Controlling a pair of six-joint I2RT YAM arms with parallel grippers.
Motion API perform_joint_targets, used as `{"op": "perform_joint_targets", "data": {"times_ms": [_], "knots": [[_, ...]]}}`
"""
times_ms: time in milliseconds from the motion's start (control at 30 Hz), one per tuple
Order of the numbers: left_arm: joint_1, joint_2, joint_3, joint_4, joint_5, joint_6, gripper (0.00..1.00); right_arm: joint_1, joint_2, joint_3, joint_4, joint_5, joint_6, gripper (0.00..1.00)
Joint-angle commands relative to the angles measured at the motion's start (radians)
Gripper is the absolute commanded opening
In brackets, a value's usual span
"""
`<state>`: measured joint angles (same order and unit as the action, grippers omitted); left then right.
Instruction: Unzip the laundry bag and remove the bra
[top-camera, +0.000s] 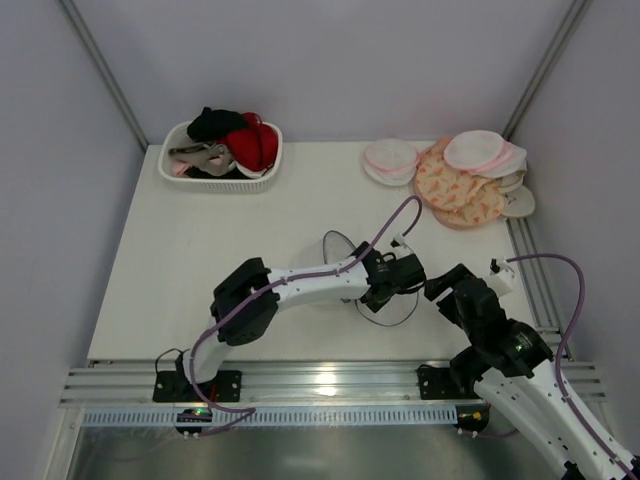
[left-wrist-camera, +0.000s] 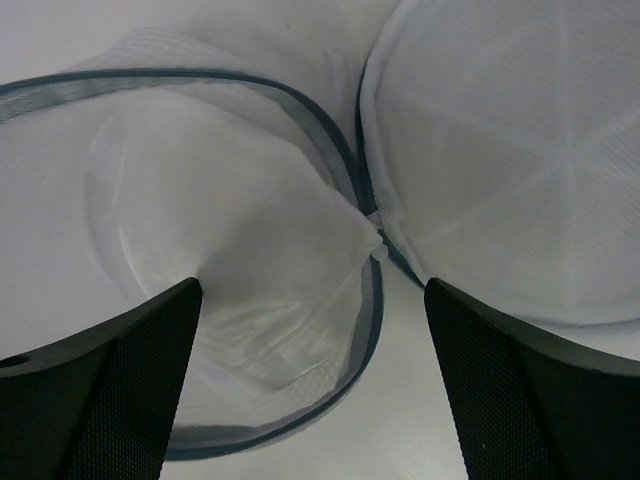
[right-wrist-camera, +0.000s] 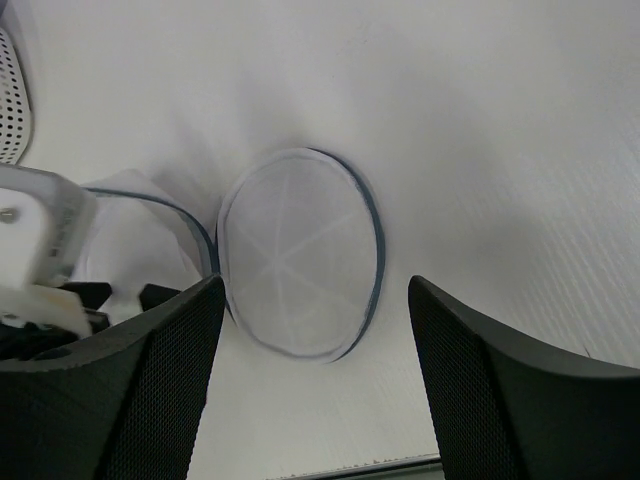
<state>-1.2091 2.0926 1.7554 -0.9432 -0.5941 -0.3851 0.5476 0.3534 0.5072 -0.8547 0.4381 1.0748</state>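
CLAMSHELL OPEN: The left gripper (left-wrist-camera: 310, 290) hangs over a round, translucent white-grey mesh laundry bag (left-wrist-camera: 500, 170) with a dark grey zipper rim, which lies at the middle of the white table (top-camera: 200, 260) with its two halves parted. Both claws are spread wide and hold nothing. The right gripper (right-wrist-camera: 315, 285) is poised just beside the bag's flat half. Glossy pale cloth, by the look of it the plain white satin-like bra (left-wrist-camera: 250, 340), lies inside the cupped half. With the zip seemingly undone, the step in hand appears to be the removal. The left fingers (left-wrist-camera: 110, 390) would do best to dip into the cupped half and pinch the satin alone, clear of mesh and rim. The right claw could pin the flat half to the table so the bag does not rise with the garment. Satin is likely slippery, so a deep bite on a fold should hold better than a nip at the edge
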Motion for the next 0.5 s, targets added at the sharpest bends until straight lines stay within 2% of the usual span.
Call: {"op": "perform_joint_targets", "data": {"times_ms": [0,167,267,300,333,400,433,467], "knots": [[-0.024,0.056,0.007,0.018,-0.016,0.003,0.93,-0.002,-0.005,0.019,-0.003,0.036,0.01,0.77],[-0.026,0.084,0.004,0.026,-0.067,0.0,0.92,-0.001,-0.011,0.013,0.005,0.034,-0.004,0.74],[-0.026,0.115,0.029,-0.009,-0.108,-0.005,0.85,0.0,-0.016,0.005,0.02,0.025,-0.015,0.66],[-0.026,0.119,0.035,-0.015,-0.11,-0.006,0.81,0.0,-0.016,0.004,0.022,0.022,-0.015,0.64],[-0.026,0.124,0.044,-0.02,-0.108,-0.009,0.72,0.0,-0.014,0.002,0.026,0.021,-0.019,0.62],[-0.026,0.116,0.047,-0.022,-0.104,-0.015,0.62,-0.001,-0.017,-0.002,0.029,0.016,-0.022,0.58],[-0.026,0.11,0.047,-0.02,-0.102,-0.018,0.52,0.0,-0.016,-0.004,0.034,0.011,-0.024,0.57],[-0.026,0.097,0.049,-0.019,-0.102,-0.02,0.47,0.0,-0.017,-0.007,0.036,0.01,-0.026,0.55]]}}
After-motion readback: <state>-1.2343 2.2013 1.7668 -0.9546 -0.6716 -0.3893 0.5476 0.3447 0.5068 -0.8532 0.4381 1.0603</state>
